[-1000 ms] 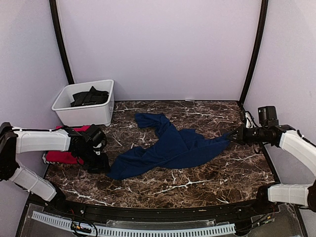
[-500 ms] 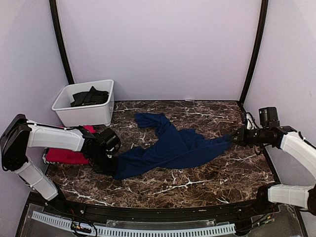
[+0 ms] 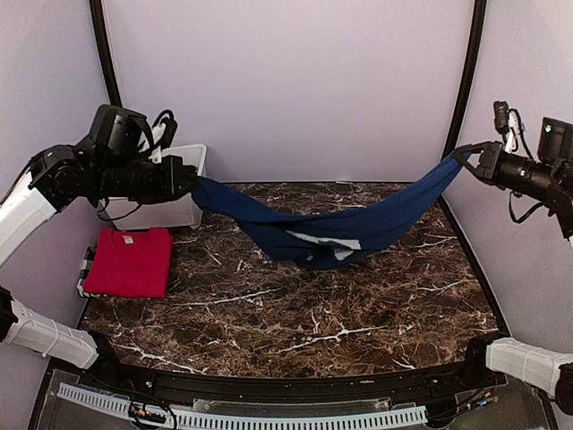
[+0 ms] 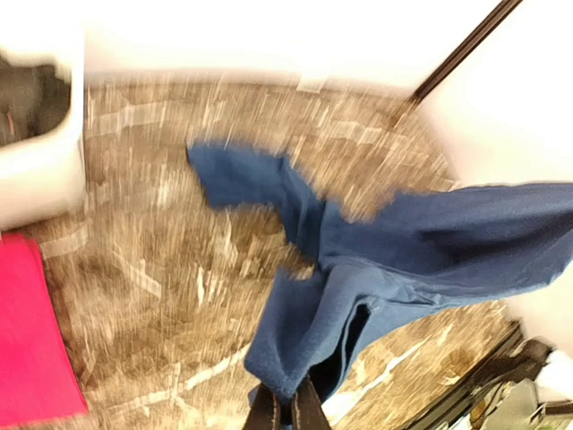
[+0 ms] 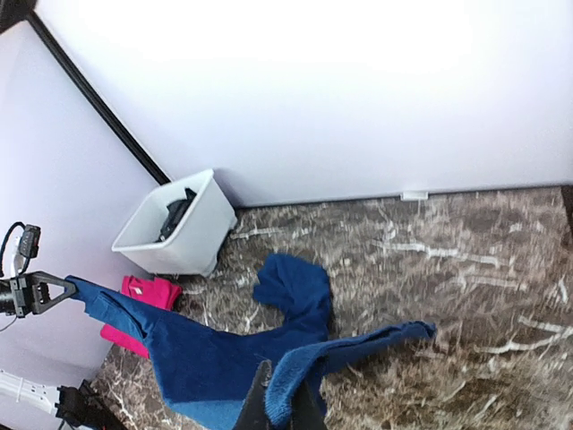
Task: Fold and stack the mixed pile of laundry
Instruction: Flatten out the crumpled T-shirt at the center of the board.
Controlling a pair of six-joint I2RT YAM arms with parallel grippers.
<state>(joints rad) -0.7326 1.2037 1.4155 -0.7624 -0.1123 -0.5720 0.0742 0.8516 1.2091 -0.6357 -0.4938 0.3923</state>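
Lying flat on the near left of the brown marbled desk [image 3: 358, 313], the red T-shirt [image 3: 130, 262] is folded into a neat rectangle. Beyond it, above the middle of the desk, the navy blue T-shirt [image 3: 322, 235] hangs stretched between the two arms like a hammock. The left fingers [image 3: 190, 182] are closed on its left end, held high near the bin. The right fingers [image 3: 467, 158] are pinched shut on its right end, up by the right wall. The cloth sags lowest in the middle, where a pale inner patch shows; I cannot tell whether that low fold touches the desk. At the far left corner stands the white plastic bin [image 3: 175, 215], against the back wall, with a dark garment [image 5: 177, 213] crumpled inside it.
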